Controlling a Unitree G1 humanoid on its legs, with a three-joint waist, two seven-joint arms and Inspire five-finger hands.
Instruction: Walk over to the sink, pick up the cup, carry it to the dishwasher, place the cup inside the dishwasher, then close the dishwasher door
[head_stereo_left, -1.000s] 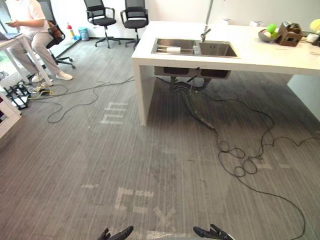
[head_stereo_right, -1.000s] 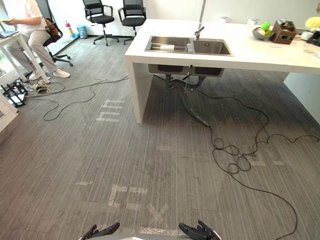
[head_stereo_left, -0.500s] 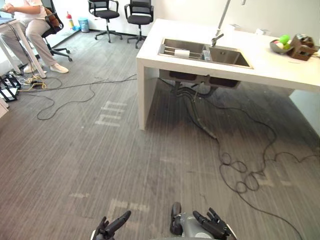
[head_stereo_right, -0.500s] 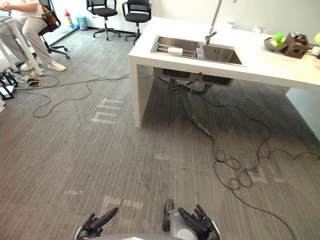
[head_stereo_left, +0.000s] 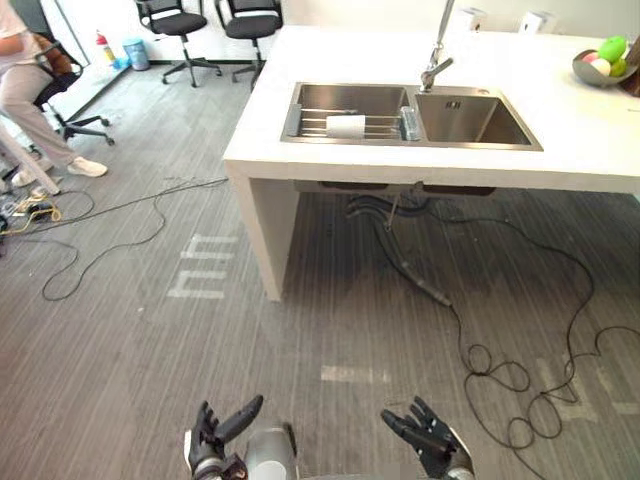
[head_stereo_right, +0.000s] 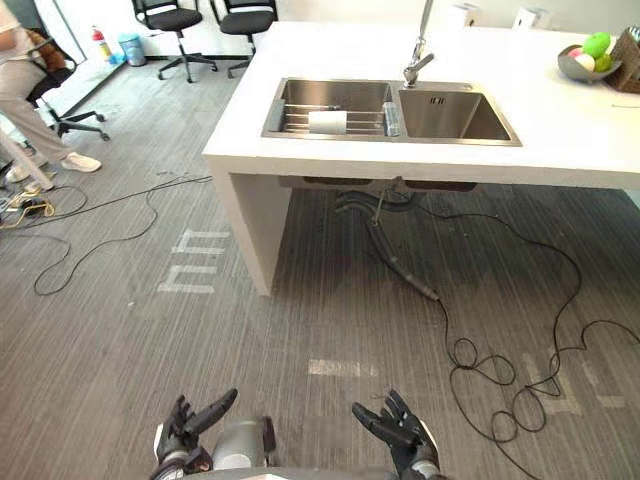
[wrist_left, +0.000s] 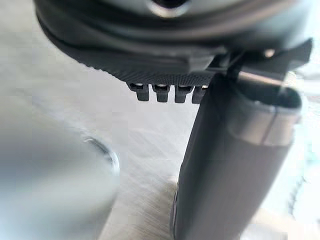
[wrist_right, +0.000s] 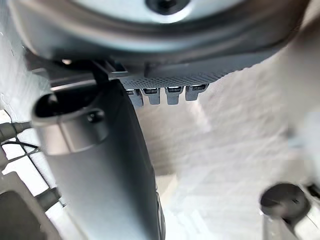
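- A white counter (head_stereo_left: 590, 150) is standing on a slab leg at its left end and is taking up the far middle and right of the room.
- A steel double sink (head_stereo_left: 480, 147) is sitting sunk into the countertop, with a faucet (head_stereo_left: 436, 68) rising behind the divider between the basins.
- The cup (head_stereo_left: 346, 126), white, is lying on its side on a wire rack (head_stereo_left: 308, 125) across the left basin, well apart from both hands.
- A small clear piece beside the divider is the right end of the wire rack.
- A bowl of fruit (head_stereo_left: 600, 64) is resting at the counter's far right.
- Grey striped carpet (head_stereo_left: 130, 380) is covering the floor, with pale tape marks (head_stereo_left: 200, 280) showing left of the counter leg.
- Two black office chairs (head_stereo_left: 172, 22) are standing by the far wall, near a blue bin (head_stereo_left: 131, 52).
- A person (head_stereo_left: 25, 95) is sitting at the far left edge.
- The left hand (head_stereo_left: 215, 440) is hanging low over the carpet, fingers loosely spread and holding nothing.
- The right hand (head_stereo_left: 425, 442) is hanging beside it, fingers likewise spread and empty.
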